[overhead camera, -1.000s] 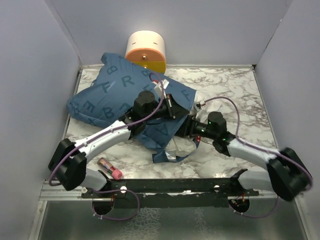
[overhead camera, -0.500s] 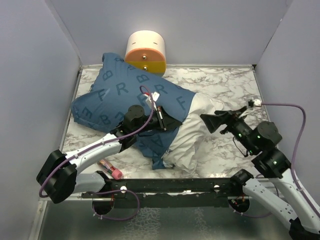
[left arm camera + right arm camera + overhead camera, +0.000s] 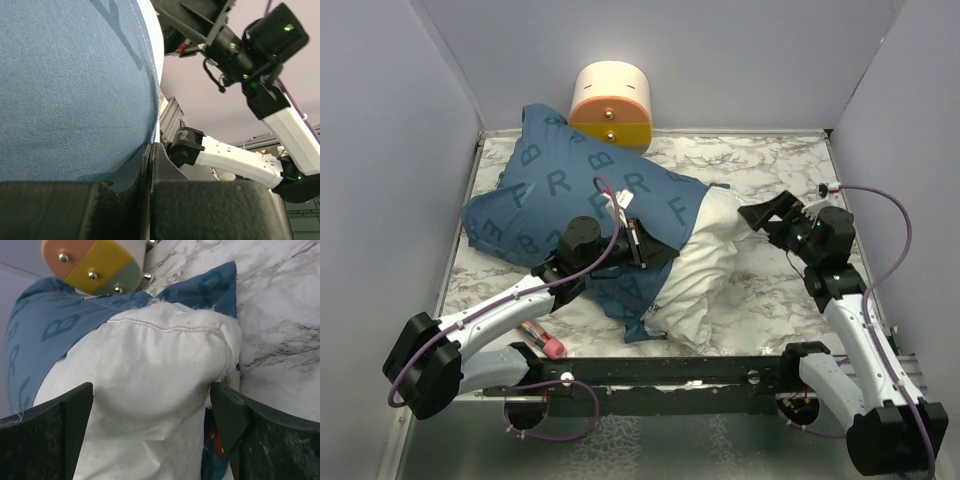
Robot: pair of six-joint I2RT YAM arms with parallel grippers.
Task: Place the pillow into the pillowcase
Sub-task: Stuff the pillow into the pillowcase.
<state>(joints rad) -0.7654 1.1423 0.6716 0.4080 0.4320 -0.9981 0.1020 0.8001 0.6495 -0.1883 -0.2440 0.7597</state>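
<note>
The pillow [image 3: 705, 275] is white, plump woven cloth with a stitched seam and frayed threads at its exposed end. Its far half sits inside the pillowcase [image 3: 545, 200]. The bare half protrudes on the near right side of the cylinder [image 3: 612, 105].

The pillowcase is blue cloth, creased, printed with darker blue capitals; F, R, B and E can be read. Its far corner lies against the foot of the cylinder.

The left gripper [image 3: 151, 150] is clamped, fingers together, on the pillowcase's open edge, nearer than the cylinder. The right gripper [image 3: 150, 390] stands with fingers apart at the pillow's bare corner, to the cylinder's near right. Contact with the pillow cannot be determined.

The cylinder is cream on top with an orange band. In the right wrist view its face shows orange, yellow and green segments fixed with metal screws.

The table [image 3: 790, 170] is white marble-patterned with grey veins. Plain grey walls [image 3: 720, 60] enclose it. A small pink-and-red object [image 3: 542, 337] lies near left of the cylinder, beside a black rail [image 3: 670, 372].
</note>
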